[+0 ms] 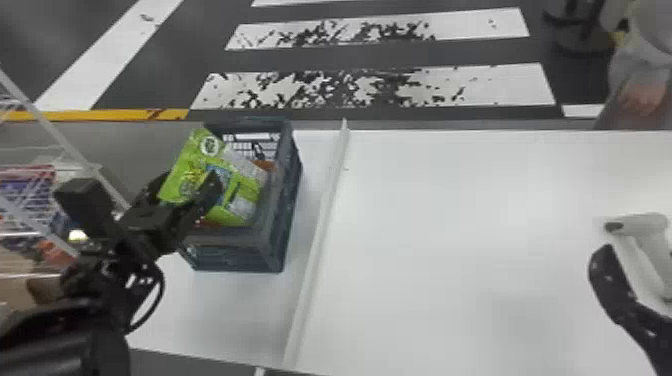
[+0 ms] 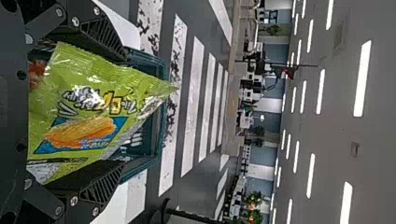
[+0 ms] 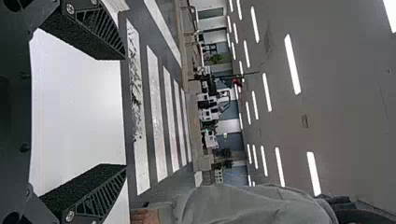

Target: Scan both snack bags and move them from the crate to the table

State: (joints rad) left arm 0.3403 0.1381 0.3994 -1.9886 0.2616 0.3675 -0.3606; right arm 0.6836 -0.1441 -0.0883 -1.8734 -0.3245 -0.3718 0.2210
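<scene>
We see the left gripper (image 1: 192, 177) at the crate with its fingers standing wide apart, one on either side of the green snack bag (image 1: 200, 155). In the left wrist view the near finger pads cover parts of the bag's edges, so we cannot tell whether both touch it. The bag stands tilted in the crate (image 1: 287, 225), its top corner rising over the rim, and its lower end is partly out of our sight. Beside and beneath it, a reddish-orange patch (image 1: 266, 165) peeks out; too little shows for us to say whether it is the second bag.

The right gripper (image 1: 607, 280) is also spread open, with nothing between its fingers in the right wrist view. In the head view it is cut off at the right edge, close by the pale scanner (image 1: 645, 222), whose handle is partly lost past the edge.

The green bag is glossy, crinkled film with silvery parts and a picture of golden snacks. The crate is blue-grey, hard-looking and boxy, with slotted walls. It sits on the smooth white table (image 1: 450, 225), left of a long, narrow raised strip (image 1: 320, 235). Farther left we make out a slanting white rack bar (image 1: 65, 140) before blurred, colourful goods.
</scene>
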